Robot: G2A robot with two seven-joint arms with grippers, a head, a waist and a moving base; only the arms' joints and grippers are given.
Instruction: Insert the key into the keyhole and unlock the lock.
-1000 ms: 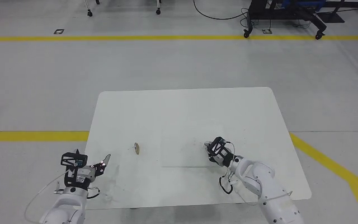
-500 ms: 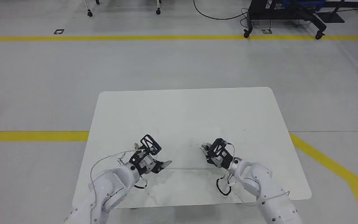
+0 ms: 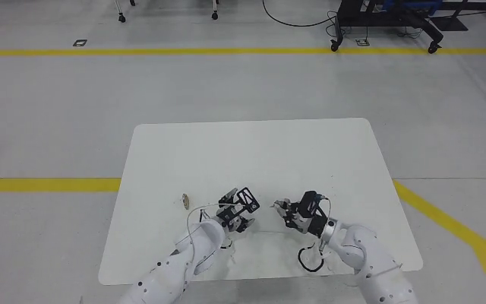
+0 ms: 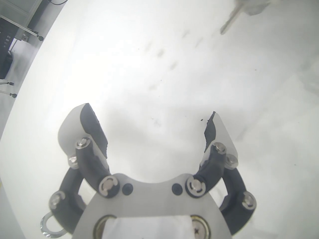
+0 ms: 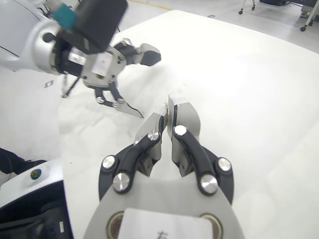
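pinches key (image 4: 230, 21) tight in right gripper (image 5: 167, 106), blade poking out past fingertips. spreads left gripper (image 4: 149, 111) wide and empty, facing that blade, near. leaves small brass piece (image 3: 185, 201), likely the lock, on table (image 3: 319, 152), well behind left gripper. looks light, hard, slick, apt to skid: best gripped across body, keyhole kept free.
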